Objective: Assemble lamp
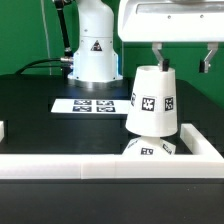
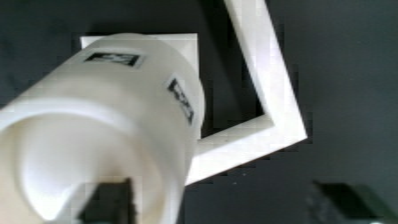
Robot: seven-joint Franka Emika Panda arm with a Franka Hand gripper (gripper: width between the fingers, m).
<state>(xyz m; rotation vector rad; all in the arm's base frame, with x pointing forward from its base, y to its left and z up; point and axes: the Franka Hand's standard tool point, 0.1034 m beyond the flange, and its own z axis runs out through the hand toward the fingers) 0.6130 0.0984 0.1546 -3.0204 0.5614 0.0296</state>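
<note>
I have the shade (image 1: 152, 99) released at its narrow top rim by the gripper (image 1: 163, 62), one finger inside the cone and one outside, as far as the wrist view shows. It stands upright on the lamp's base, whose sloping sides with markers show over the near rail (image 1: 100, 167). The shade looks like light, stiff, thin-walled plastic, smooth enough to slip or cock in a pinch, so with no grip on the rim now I judge it not forgiving of side knocks. The rail corner sits close on the exterior view's right, so room there is tight; the marker board (image 1: 92, 104) lies well clear behind.
</note>
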